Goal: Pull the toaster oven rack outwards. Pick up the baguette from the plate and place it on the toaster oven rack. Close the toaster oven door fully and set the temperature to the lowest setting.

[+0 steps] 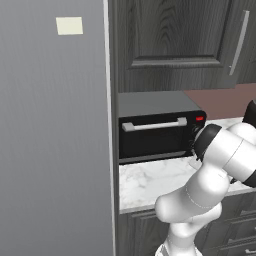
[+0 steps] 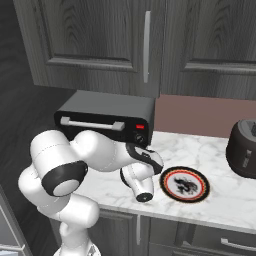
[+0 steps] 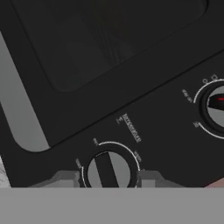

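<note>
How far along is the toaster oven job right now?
Done, by the look of it: the door is shut and the plate is bare, so the baguette has left it, though I can't make it out through the glass. In hand: the pincer straddles the lower knob; whether it grips is unclear. Left: turning that knob to its lowest setting.

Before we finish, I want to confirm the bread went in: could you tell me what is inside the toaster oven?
The toaster oven has its door closed, and the dark glass shows no contents. The plate is bare.
</note>
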